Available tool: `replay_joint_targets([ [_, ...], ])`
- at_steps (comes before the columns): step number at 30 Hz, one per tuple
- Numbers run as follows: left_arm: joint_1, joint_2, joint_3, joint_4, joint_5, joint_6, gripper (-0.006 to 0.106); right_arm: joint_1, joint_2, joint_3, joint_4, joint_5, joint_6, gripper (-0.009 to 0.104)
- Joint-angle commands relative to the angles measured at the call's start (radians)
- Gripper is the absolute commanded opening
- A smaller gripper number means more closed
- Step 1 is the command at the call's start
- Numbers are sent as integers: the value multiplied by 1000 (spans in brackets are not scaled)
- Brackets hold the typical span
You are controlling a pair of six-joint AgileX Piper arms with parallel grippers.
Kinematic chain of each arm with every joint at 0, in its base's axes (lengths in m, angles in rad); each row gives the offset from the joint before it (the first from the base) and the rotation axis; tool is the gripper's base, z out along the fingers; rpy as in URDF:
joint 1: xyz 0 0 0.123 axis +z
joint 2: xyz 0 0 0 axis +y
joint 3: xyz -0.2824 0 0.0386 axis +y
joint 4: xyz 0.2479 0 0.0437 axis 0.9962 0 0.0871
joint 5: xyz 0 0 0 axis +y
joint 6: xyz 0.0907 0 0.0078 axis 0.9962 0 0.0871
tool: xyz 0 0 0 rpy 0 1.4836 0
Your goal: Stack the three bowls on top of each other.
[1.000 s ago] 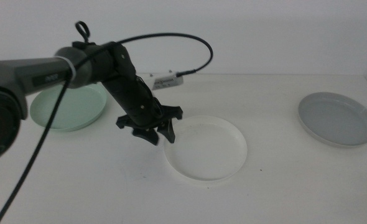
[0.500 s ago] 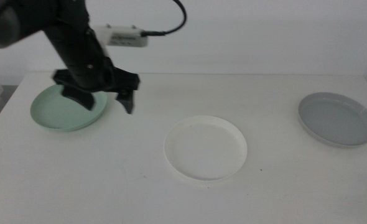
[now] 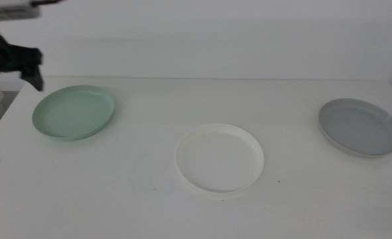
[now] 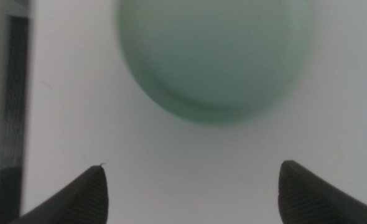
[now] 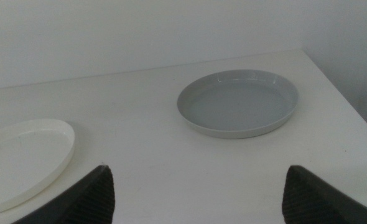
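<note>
Three bowls lie apart: mint bowl [image 3: 73, 112], white bowl [image 3: 219, 157], grey bowl [image 3: 359, 126].

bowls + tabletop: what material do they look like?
White bowl: matte, uniformly thin rim, no glare; likely plastic or melamine, unglazed ceramic possible.
Mint green bowl: same matte look, soft shading; probably plastic.
Grey bowl: smooth, faint satin sheen inside; plastic or glazed ceramic, can't tell.
Table: flat matte white, likely laminate or painted board.
</note>
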Motion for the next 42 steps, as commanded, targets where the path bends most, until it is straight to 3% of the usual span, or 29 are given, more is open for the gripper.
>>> replay_joint_targets([
  [1,55,48,-54,-49,-22,52,94,-8,-5,3,-5,-8,0,92],
  [13,114,448,-390,-53,-71,113,94,-8,-5,3,-5,-8,0,92],
  [23,114,614,-435,-110,-156,142,90,-8,-5,3,-5,-8,0,92],
  [26,114,634,-435,-139,-156,160,79,-8,-5,3,-5,-8,0,92],
  [29,114,642,-435,-150,-139,160,55,-8,-5,3,-5,-8,0,92],
  [34,114,639,-435,-130,-98,138,-2,-8,-5,3,-5,-8,0,92],
  [42,114,502,-435,-129,-23,165,-2,-8,-5,3,-5,-8,0,92],
])
